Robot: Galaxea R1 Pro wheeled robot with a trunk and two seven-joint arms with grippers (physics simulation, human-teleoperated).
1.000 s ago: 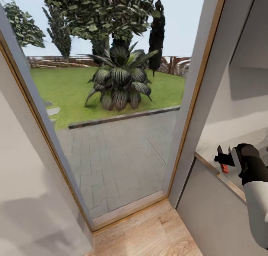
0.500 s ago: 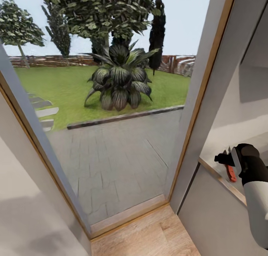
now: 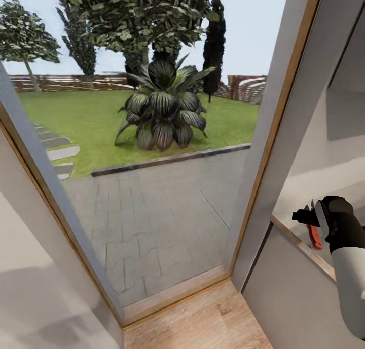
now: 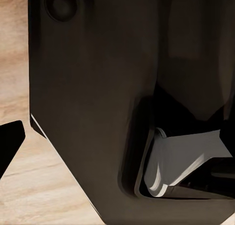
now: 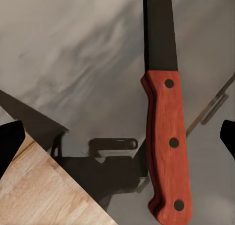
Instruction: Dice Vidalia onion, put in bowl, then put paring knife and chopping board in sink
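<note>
While the right pincer [image 3: 303, 216] hovers just above the glossy grey desk [image 3: 334, 192] at the right edge of the head view, its fingers [image 5: 11, 144] sit wide apart in the right wrist view with nothing pinched between them. Right under it, the paring knife [image 5: 165, 122] lies flat on the desk, red-orange handle with three dark rivets, dark blade pointing away from the light wood front edge [image 5: 39, 190]. From the head you only catch a bit of the red handle poking out beside the pincer. For the left pincer, I can't tell if it's spread or pressed together; its wrist view is mostly a dark robot body over wood floor [image 4: 19, 53]. Further out there's a big glass door [image 3: 152, 187] facing a paved patio [image 3: 162, 212], lawn, and a spiky plant [image 3: 162, 111].
</note>
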